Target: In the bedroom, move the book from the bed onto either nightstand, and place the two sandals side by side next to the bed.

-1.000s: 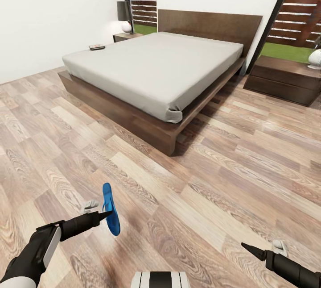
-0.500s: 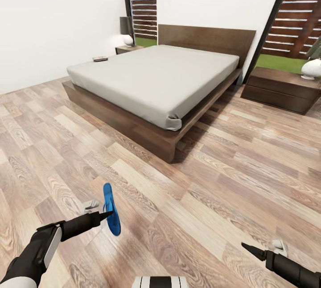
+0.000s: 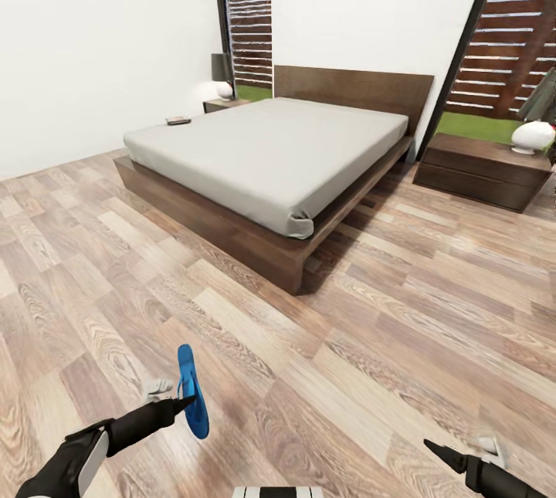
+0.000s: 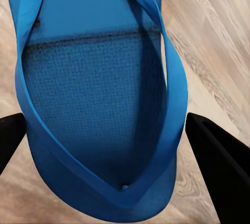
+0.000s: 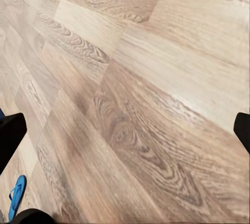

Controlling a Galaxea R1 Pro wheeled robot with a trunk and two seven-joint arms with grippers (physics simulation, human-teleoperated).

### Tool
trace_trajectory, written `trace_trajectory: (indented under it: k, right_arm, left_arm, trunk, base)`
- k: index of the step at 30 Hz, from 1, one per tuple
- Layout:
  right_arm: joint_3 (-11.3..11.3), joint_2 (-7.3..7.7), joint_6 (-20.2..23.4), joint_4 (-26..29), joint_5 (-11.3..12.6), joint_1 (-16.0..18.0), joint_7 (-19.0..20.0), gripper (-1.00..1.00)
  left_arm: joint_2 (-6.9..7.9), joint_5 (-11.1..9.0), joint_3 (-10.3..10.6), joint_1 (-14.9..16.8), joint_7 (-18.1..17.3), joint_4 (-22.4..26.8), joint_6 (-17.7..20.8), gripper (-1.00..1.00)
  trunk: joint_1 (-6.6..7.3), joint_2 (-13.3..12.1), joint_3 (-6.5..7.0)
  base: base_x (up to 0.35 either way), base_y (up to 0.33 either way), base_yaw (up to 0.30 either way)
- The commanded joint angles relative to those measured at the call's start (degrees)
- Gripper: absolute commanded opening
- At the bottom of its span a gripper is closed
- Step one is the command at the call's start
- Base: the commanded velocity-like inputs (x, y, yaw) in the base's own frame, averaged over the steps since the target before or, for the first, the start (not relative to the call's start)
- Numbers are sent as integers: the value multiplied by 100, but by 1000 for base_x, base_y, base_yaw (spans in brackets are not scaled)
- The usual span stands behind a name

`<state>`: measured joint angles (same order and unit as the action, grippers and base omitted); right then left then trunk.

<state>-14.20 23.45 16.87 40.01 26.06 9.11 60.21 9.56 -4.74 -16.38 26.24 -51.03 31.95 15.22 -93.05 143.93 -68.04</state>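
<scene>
One big stretch of wood-plank floor (image 3: 401, 313), grainy and pale, takes up most of the room. Far side sits the bed (image 3: 270, 150), smooth white mattress on a chunky dark frame, nightstand (image 3: 222, 104) at its far left, wider drawer dresser (image 3: 479, 166) off right. Tiny dark book (image 3: 178, 120) lies on the mattress's left edge. Near left, the left gripper (image 3: 185, 404) is clamped on a bright blue sandal (image 3: 191, 390), thin straps, textured sole. Right gripper (image 3: 432, 448) near right, fingers spread apart, holding nothing.
</scene>
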Motion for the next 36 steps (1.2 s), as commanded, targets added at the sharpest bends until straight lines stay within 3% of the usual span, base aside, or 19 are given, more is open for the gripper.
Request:
trace_trajectory:
  k: [1, 7, 15, 24, 28, 36]
  right_arm:
    - [0, -1, -61, -120, 40, 3, 12, 100]
    - [11, -7, -249, -313, 11, 3, 9, 100]
    - [13, -23, -279, -343, -326, 3, 9, 100]
    - [13, -24, -281, -345, -381, 3, 9, 100]
    - [13, -24, -281, -345, -377, 3, 9, 100]
    - [13, -28, -314, -357, -381, 3, 9, 100]
  left_arm:
    - [0, -44, -13, 4, -16, -89, -12, -100]
    - [2, -39, -8, 4, -13, -374, -130, -100]
    - [-1, -20, -5, 4, 0, -623, -304, -100]
    - [-7, 48, -5, 4, 68, -671, -511, -100]
    - [-7, 58, -5, 3, 83, -975, -663, -100]
    - [-10, 61, -5, 4, 116, -1089, -879, -100]
  trunk:
    - [4, 0, 19]
    - [19, -8, 152]
    - [40, -19, 329]
    - [63, -31, 528]
    - [73, -36, 617]
    - [94, -47, 794]
  base:
    - [0, 0, 0]
    - [0, 0, 0]
    - [0, 0, 0]
    - [0, 0, 0]
    - [0, 0, 0]
    - [0, 0, 0]
